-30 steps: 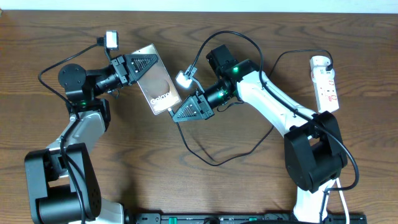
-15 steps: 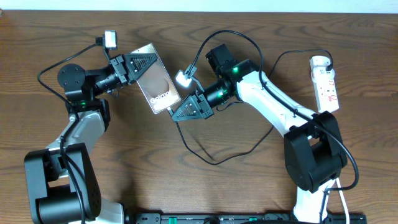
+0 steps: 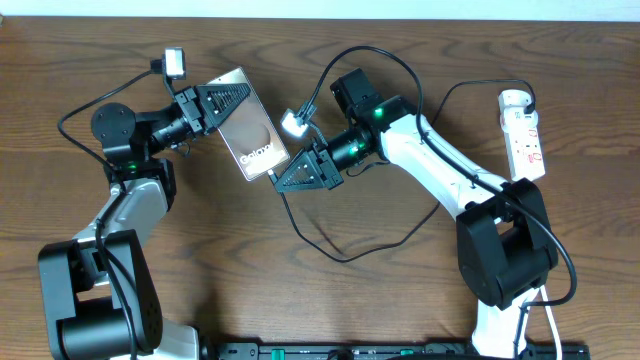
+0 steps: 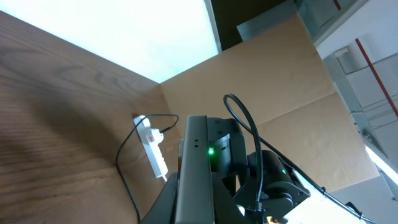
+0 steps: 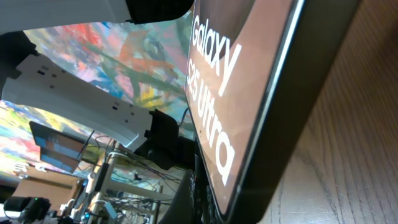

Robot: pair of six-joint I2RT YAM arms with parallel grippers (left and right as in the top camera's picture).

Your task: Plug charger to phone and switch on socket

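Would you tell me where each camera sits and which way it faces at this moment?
Overhead: above the table, facing straight down; left arm and right arm show, left fingers on the phone, right fingers at its end, socket far right.
Left wrist: raised, facing across the table to the socket and right arm; own fingers unclear.
Right wrist: well above the table, close against the phone's lettering; own fingers unclear.
Shared: overhead and left wrist both show the socket.
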